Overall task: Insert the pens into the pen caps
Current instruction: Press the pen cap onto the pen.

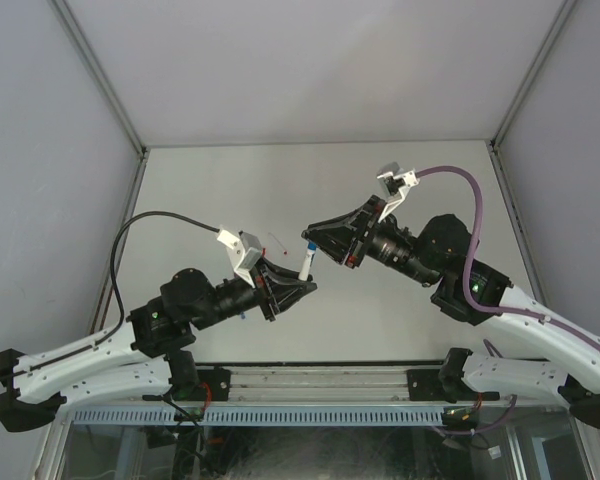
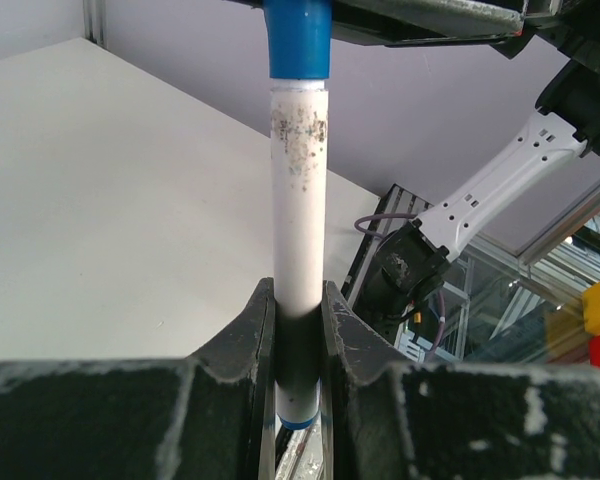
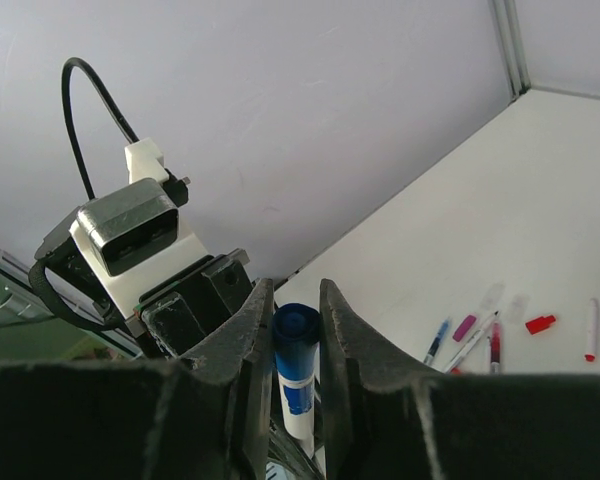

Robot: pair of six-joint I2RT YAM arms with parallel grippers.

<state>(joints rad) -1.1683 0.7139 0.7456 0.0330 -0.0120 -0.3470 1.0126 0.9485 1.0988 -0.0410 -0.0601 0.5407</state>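
White worktop (image 1: 230, 190), matte. Pale grey walls (image 1: 310, 60) close it in on three sides, with metal struts (image 1: 98, 75) at the back corners. Slotted duct (image 1: 280, 415) runs along the near edge. Yellow and red blocks (image 2: 598, 320) beyond the worktop, partly cropped.

**Finding:** the premises are a robotics laboratory, specifically an enclosed test cell.

**Grounds:**
- Two robot arms, the left arm (image 1: 80, 355) and the right arm (image 1: 560, 325), are bolted to a metal rail (image 1: 320, 378) at the near edge of a white table (image 1: 230, 185).
- Plain grey panels (image 1: 310, 60), joined by aluminium struts (image 1: 98, 75), close the table in on three sides.
- Each wrist carries a camera. The left camera (image 1: 242, 245) is fed by a black cable (image 1: 160, 213), and the right camera (image 1: 395, 183) by a purple cable (image 1: 448, 169).
- A slotted cable duct (image 1: 310, 413) runs along the front below the rail.
- In the left wrist view, glazed framework (image 2: 540, 300) stands beyond the table.
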